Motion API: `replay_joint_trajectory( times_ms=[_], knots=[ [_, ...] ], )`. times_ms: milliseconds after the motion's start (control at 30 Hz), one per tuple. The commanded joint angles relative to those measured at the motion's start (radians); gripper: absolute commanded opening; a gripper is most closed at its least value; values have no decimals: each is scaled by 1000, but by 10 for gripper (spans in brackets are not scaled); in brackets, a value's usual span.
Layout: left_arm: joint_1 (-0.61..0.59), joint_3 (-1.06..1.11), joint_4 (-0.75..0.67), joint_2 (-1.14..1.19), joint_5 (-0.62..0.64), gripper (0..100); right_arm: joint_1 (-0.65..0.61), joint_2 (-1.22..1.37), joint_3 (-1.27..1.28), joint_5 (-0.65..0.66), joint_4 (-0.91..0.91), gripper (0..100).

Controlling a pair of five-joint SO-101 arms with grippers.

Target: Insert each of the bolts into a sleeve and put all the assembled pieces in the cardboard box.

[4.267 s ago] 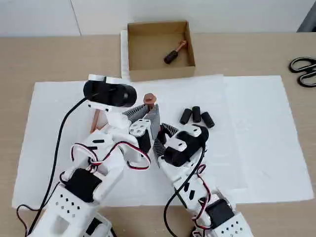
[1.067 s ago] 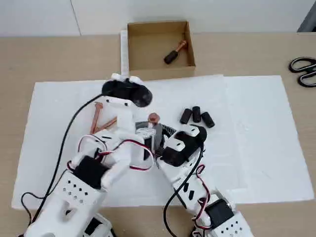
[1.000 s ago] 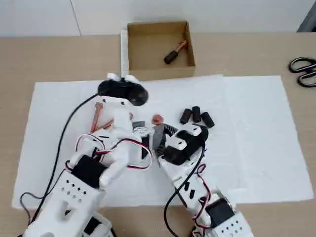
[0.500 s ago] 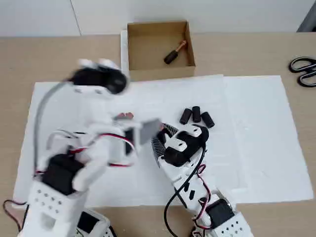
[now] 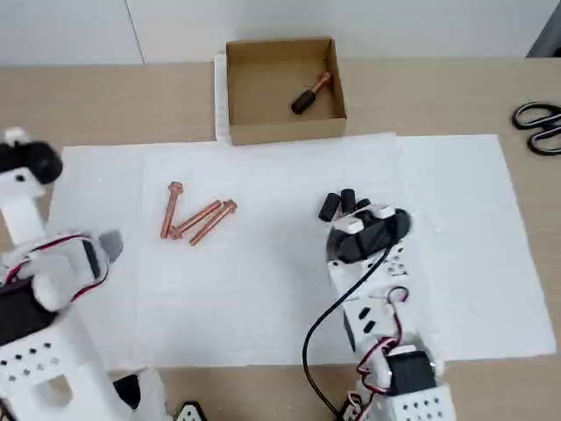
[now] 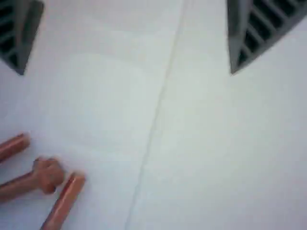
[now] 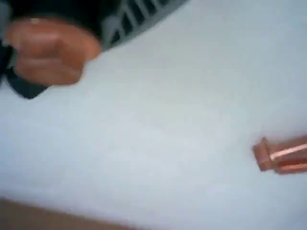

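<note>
The tabletop (image 5: 105, 96) was pale tan wood, and the sheet (image 5: 263, 298) over it plain white. The cardboard box (image 5: 285, 132) near the far edge was brown, its assembled piece (image 5: 311, 92) black with a copper end. The loose bolts (image 5: 197, 217) were copper and the sleeves (image 5: 329, 206) black. The scissors (image 5: 536, 125) at the right edge had black handles. The left gripper (image 6: 127, 72) had dark grey, slatted fingers (image 6: 261, 31). The right gripper (image 7: 57, 43) clasped a held piece (image 7: 45, 50), copper-orange on black.

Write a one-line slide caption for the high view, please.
Three bolts lie on the paper, sleeves beside the right arm, one assembled piece in the box.
</note>
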Motion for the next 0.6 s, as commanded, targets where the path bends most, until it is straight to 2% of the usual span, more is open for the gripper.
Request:
replay_joint_trajectory(
  times_ms=[0,267,567],
  knots=[
    [-28,19,9,2,-11,258,31,111,-201,31,-2,4],
    [-28,19,9,0,-12,258,94,825,-755,41,-291,4],
    [-25,21,9,0,-12,258,94,1646,-1409,35,-412,4]
  ],
)
